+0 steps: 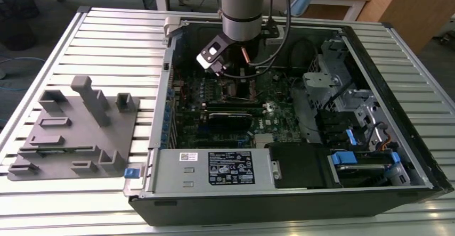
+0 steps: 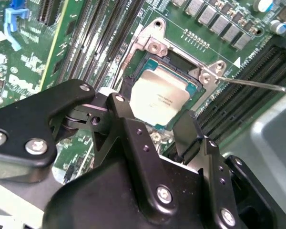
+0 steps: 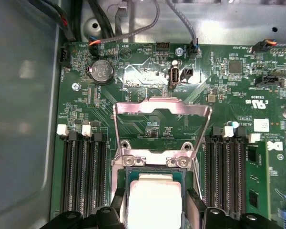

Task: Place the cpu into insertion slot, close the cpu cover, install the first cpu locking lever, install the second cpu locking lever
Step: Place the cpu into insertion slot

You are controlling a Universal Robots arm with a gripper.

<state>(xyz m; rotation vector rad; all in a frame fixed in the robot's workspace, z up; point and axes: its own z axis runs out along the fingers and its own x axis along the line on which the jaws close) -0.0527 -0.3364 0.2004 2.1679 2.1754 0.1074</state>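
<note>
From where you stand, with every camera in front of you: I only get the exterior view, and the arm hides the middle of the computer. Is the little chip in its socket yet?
Observer: Yes. In both wrist views the cpu lies flat in the insertion slot, silvery top up.
Operator: Is the metal lid down over it?
Observer: No. In the first wrist view the cpu cover is folded back off the socket, and the green circuit board shows through its window.
Operator: So where exactly is the gripper?
Observer: In the second wrist view the gripper hangs right over the cpu, close to the socket.
</note>
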